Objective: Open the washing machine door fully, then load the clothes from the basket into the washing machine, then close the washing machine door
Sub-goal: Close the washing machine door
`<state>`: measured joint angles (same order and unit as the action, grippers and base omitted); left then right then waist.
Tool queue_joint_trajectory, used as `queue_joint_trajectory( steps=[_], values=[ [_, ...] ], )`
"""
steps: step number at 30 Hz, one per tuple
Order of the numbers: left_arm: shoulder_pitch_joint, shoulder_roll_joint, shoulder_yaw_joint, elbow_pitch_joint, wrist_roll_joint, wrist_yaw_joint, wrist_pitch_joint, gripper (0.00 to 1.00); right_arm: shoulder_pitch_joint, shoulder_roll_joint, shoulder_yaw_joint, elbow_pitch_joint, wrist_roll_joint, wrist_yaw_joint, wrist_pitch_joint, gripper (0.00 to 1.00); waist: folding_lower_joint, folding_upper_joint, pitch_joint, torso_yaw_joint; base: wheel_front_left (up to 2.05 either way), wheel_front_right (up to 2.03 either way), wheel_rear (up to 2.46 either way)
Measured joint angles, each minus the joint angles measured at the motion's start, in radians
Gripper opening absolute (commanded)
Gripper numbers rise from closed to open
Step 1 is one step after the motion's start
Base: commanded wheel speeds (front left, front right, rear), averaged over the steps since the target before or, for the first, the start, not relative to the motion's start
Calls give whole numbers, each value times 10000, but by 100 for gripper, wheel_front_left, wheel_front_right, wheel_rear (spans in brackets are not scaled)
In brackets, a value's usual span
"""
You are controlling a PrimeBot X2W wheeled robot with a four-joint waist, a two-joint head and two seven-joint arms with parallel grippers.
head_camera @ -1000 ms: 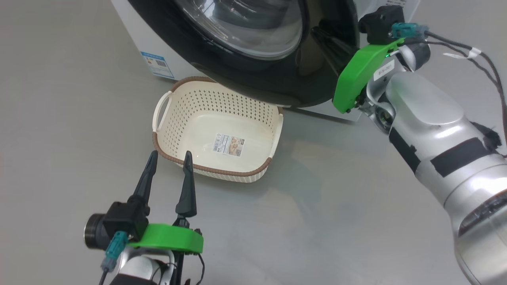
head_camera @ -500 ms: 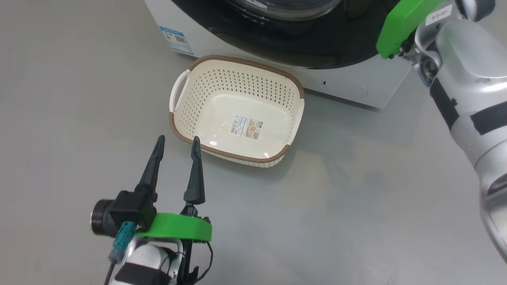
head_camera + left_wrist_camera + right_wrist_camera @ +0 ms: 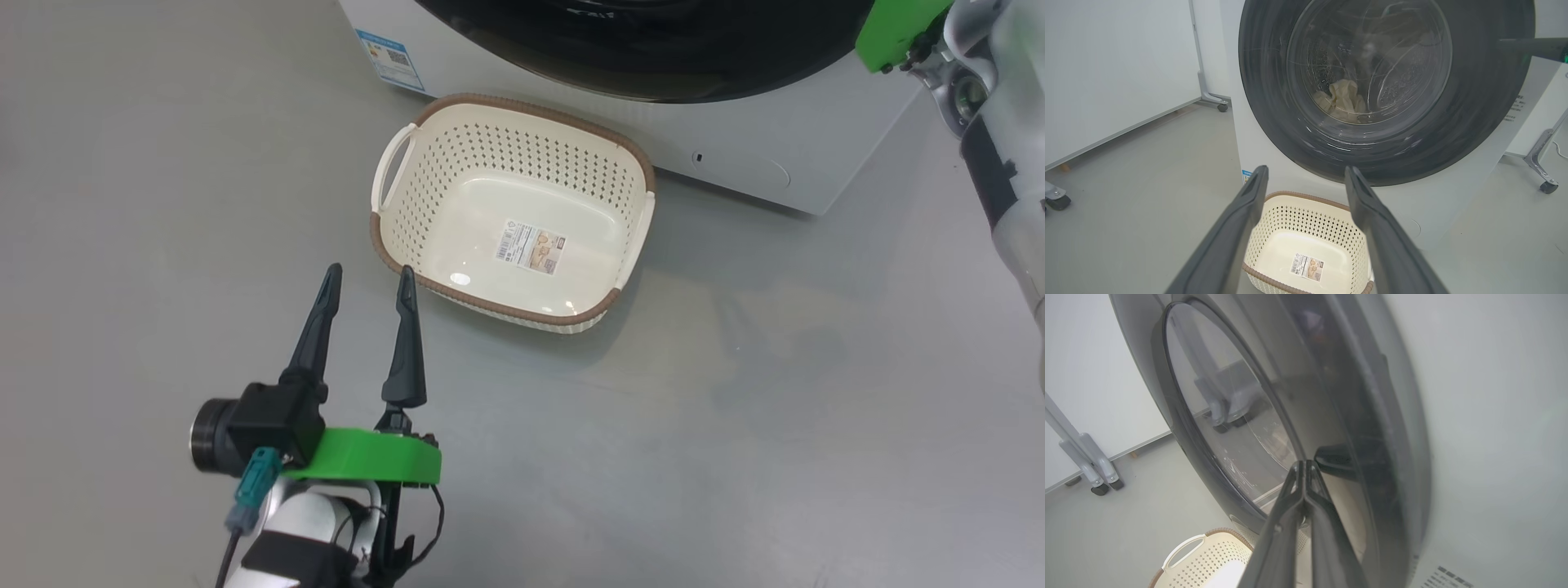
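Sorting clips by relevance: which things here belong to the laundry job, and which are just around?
Job: washing machine, washing machine door, basket, clothes, left gripper, right gripper.
Just around: white wheeled panel, wheeled stand leg.

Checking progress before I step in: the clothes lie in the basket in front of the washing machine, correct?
No. The basket holds just its label sticker; the left wrist view shows the clothes inside, behind the washing machine door.
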<state>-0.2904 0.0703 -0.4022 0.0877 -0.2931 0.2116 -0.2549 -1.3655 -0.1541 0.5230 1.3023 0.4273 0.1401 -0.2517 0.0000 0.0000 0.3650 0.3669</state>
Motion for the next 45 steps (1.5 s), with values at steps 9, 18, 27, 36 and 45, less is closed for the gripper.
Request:
queue_joint_trajectory(
  steps=[9, 18, 27, 36, 45],
  values=[
    [4, -52, 290, 104, 165, -88, 0, 100, 207, 360, -848, -761, -1012, -54, -6, 0, 0, 0, -202, -187, 0, 0, 0],
    [115, -54, 453, 307, 255, -102, 0, 100, 1974, 746, -1104, -2681, -1306, -59, -8, 0, 0, 0, -732, -584, 0, 0, 0],
    [409, 23, 600, 451, 284, -96, 0, 100, 4227, 803, -1755, -5269, -1430, -59, -8, 43, 0, 0, -1349, -1202, 0, 0, 0],
    [532, 290, 708, 497, 274, -100, 10, 100, 6526, 846, -2817, -6863, -1916, -59, -8, 100, 0, 0, -1813, -1751, 0, 0, 0],
    [787, 606, 792, 483, 151, -100, 280, 100, 8418, 901, -3628, -8078, -2176, -59, -8, 100, 0, 0, -2230, -2386, 0, 0, 0]
  ],
)
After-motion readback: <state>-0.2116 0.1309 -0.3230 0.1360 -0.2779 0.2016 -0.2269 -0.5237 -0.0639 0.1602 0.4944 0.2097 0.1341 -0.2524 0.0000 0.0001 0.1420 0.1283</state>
